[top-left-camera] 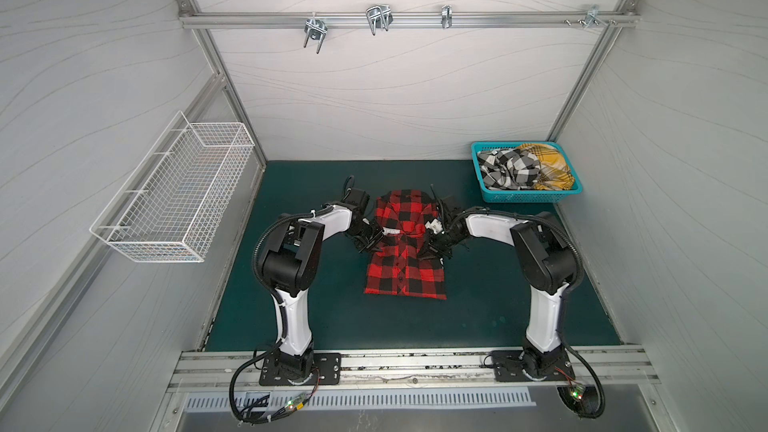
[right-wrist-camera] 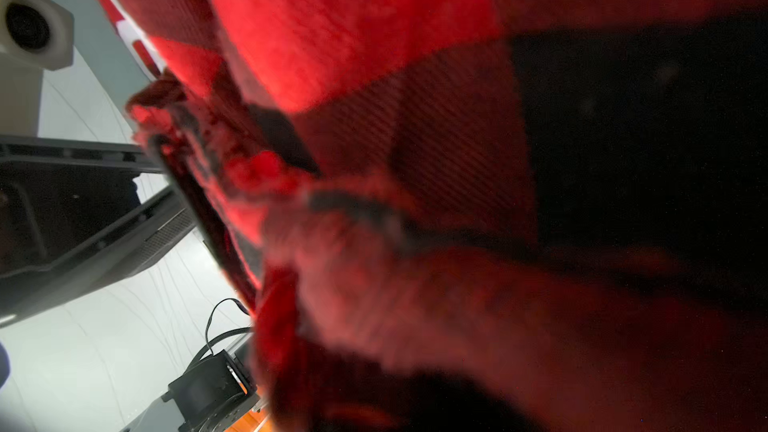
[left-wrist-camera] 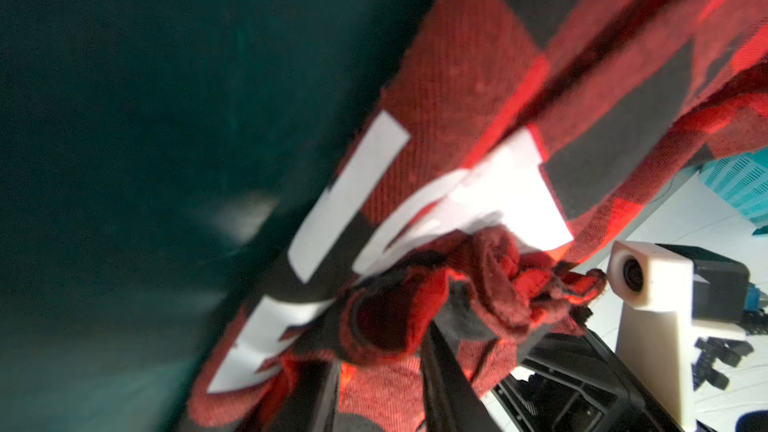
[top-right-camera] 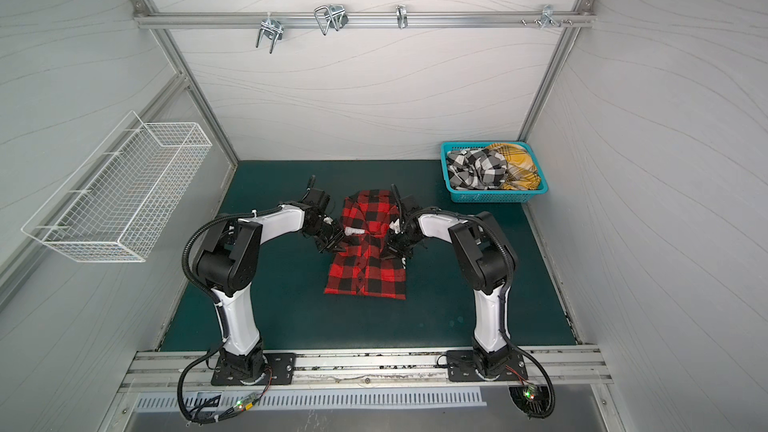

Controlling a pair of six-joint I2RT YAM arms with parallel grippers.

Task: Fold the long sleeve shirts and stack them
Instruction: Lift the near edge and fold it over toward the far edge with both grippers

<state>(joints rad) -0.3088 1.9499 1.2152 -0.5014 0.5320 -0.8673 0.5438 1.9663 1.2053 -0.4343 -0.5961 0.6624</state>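
Observation:
The red-and-black plaid shirt (top-left-camera: 405, 268) (top-right-camera: 365, 272) lies lengthwise in the middle of the green mat (top-left-camera: 311, 305), its lower half flat and its far half bunched up. My left gripper (top-left-camera: 371, 238) (top-right-camera: 332, 238) is at the shirt's left edge, near its white block letters (left-wrist-camera: 349, 193). In the left wrist view a wad of red cloth sits pinched between that gripper's (left-wrist-camera: 378, 367) fingers. My right gripper (top-left-camera: 434, 243) (top-right-camera: 395, 245) is at the right edge. Red cloth (right-wrist-camera: 374, 35) covers its wrist view and hides the jaws. A black-and-white check shirt (top-left-camera: 509, 168) and a yellow plaid shirt (top-left-camera: 548, 168) lie crumpled in the basket.
The turquoise plastic basket (top-left-camera: 523, 198) (top-right-camera: 490, 198) stands at the mat's back right corner. A white wire basket (top-left-camera: 174, 193) hangs on the left wall. Metal hooks (top-left-camera: 378, 18) hang from a rail on the back wall. An aluminium rail carries both arm bases along the front edge.

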